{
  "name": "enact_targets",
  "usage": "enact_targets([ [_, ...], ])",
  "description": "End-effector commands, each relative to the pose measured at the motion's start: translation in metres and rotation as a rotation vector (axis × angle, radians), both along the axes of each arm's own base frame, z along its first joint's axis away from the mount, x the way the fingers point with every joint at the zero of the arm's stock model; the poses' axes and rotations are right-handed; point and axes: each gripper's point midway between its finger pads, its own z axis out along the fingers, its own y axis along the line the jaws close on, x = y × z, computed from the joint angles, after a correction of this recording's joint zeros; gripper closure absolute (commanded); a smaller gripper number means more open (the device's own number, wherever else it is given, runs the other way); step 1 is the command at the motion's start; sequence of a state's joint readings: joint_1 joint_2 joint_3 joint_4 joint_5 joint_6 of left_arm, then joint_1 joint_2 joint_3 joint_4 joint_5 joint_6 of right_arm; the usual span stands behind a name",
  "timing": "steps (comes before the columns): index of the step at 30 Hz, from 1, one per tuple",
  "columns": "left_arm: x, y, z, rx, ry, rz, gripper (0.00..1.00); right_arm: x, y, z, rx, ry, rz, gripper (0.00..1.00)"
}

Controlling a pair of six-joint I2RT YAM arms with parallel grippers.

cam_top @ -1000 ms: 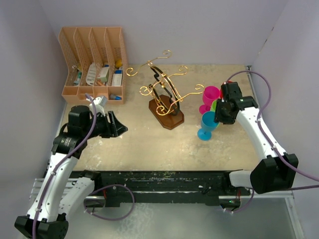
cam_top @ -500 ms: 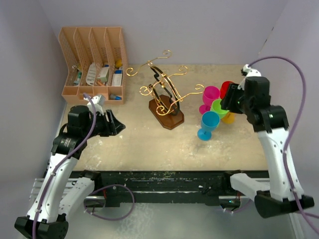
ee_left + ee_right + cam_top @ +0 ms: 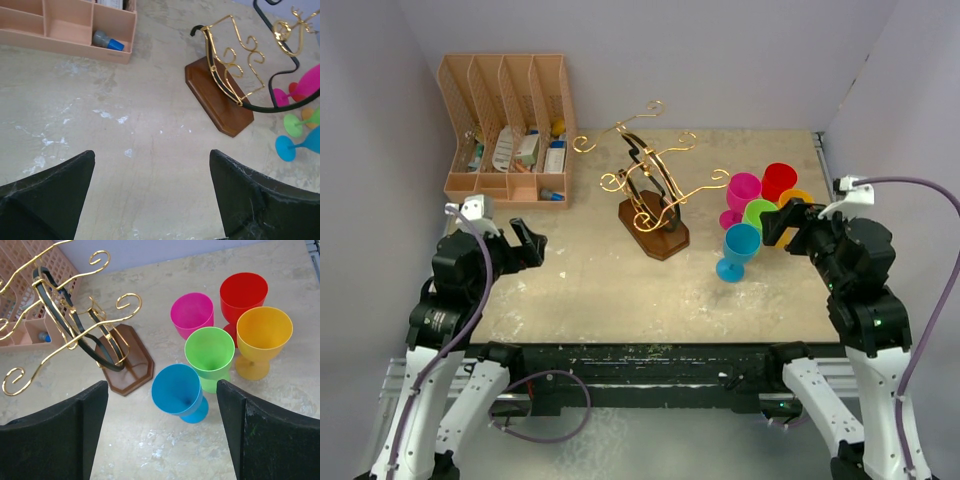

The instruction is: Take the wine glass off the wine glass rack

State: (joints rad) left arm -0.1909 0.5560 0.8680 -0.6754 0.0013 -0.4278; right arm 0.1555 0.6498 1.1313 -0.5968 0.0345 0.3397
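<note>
The gold wire wine glass rack [image 3: 650, 190] stands mid-table on its dark wooden base [image 3: 655, 230], with no glass hanging on its arms. Several plastic wine glasses stand upright on the table to its right: pink [image 3: 742, 190], red [image 3: 779, 180], orange [image 3: 800, 198], green [image 3: 758, 213] and blue [image 3: 738, 243]. My right gripper [image 3: 785, 222] is open and empty, just right of the glasses; its wrist view shows the blue glass [image 3: 177, 389] between the fingers below. My left gripper [image 3: 525, 242] is open and empty, far left of the rack [image 3: 217, 97].
A tan slotted desk organiser [image 3: 510, 130] with small items stands at the back left. Grey walls close in the table on the left, back and right. The rack's scroll arms [image 3: 70, 335] reach out toward the glasses.
My right gripper has risen well above the cluster of glasses, uncovering the red and orange ones. My left gripper has drawn back to the left.
</note>
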Motion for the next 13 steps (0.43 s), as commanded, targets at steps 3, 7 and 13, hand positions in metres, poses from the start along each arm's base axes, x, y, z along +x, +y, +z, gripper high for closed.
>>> enact_targets([
  [3,0.0101,0.0287,-0.0071,0.042,0.058,0.182,0.01,-0.0008,-0.0044,0.0188,-0.025,-0.092,-0.008,0.09],
  [7,0.0115,0.0277,-0.0117,0.044,0.091,0.182,0.01,-0.0014,-0.0033,0.012,-0.026,-0.078,-0.001,0.09],
  [13,0.0116,0.0215,-0.0104,0.039,0.075,0.141,0.01,-0.0047,-0.0021,0.0119,-0.007,-0.088,0.002,0.11],
])
